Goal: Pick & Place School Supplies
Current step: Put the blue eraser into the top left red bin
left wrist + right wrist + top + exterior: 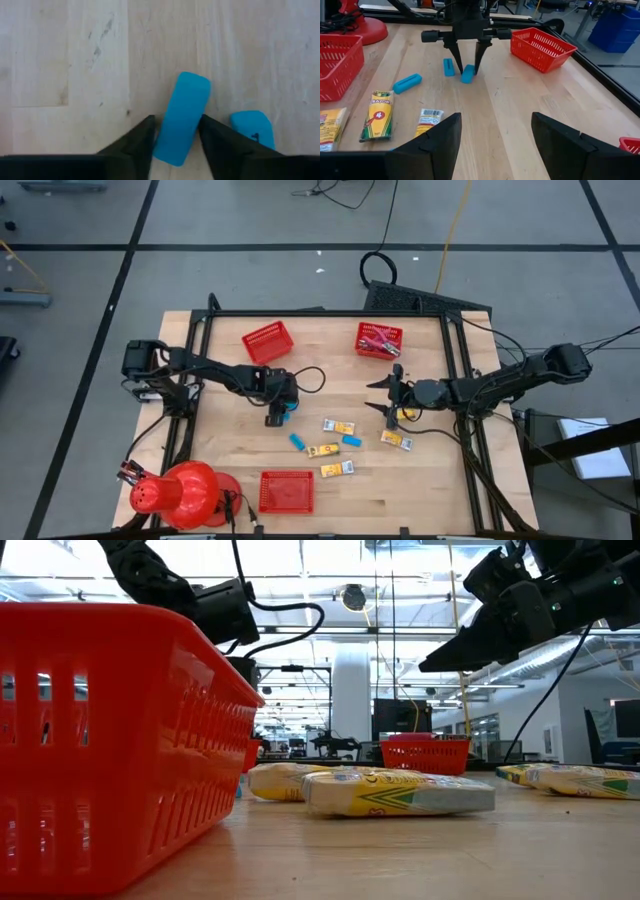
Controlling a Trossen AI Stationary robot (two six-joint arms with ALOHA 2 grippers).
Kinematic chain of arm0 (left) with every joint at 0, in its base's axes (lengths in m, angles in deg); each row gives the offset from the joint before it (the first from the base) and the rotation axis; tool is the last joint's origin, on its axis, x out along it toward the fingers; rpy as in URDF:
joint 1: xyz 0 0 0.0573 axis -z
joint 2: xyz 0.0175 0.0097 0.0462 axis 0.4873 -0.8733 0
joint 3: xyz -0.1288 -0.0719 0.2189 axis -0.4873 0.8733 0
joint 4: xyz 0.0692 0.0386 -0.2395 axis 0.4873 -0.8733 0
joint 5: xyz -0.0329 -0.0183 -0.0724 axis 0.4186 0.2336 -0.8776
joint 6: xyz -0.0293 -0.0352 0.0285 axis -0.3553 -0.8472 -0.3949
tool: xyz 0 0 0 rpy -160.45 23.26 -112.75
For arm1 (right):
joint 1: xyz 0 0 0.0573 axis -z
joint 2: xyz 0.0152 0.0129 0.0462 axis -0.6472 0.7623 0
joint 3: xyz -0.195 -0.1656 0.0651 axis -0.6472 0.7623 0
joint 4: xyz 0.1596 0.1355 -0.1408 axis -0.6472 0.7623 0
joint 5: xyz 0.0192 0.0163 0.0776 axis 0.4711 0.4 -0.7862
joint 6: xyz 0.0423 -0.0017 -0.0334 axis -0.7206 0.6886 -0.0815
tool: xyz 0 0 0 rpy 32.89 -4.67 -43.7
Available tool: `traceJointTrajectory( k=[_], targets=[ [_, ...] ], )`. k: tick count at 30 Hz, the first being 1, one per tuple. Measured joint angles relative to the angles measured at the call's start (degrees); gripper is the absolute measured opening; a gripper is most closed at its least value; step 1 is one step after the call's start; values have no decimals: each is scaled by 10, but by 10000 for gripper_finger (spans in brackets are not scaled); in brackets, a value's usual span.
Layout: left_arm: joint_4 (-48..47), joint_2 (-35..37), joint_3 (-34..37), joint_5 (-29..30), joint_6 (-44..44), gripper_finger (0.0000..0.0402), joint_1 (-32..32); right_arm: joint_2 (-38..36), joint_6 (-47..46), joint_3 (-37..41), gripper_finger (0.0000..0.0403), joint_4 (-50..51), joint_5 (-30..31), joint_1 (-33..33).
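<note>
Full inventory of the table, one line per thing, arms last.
Red mesh baskets: three, red; two at the far edge, one at the near edge.
Red-handled tools: several, in the far right basket.
Yellow packets: five, yellow with white ends, mid-table.
Blue blocks: at least four, light blue; two beside the packets, two at the left arm.
Red dome: one, near left corner.
Table: one, light wood.
Left pincer: closing, astride one block.
Right pincer: open, above the table's right side.
</note>
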Motion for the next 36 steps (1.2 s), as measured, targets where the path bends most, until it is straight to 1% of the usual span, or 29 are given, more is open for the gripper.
traceJointTrajectory(
  k=[4,5,9,15,19,24,30,36],
  targets=[
    [-3,1,0,1,0,58,3,0,-1,0,231,0,0,0],
    [-3,1,0,1,2,50,3,0,-1,0,231,0,0,0],
    [-4,0,0,10,-4,50,3,0,-3,0,231,0,0,0],
    [5,10,2,25,-39,50,-3,0,-4,0,231,0,0,0],
    [6,28,3,78,-52,50,-12,0,-6,0,231,1,0,0],
    [6,57,3,88,-56,50,-27,0,-10,0,231,4,0,0],
    [-2,104,3,120,-63,50,-46,0,-14,0,231,4,0,0],
    [-35,142,2,179,-82,50,-80,0,-14,1,231,4,0,0]
  ],
)
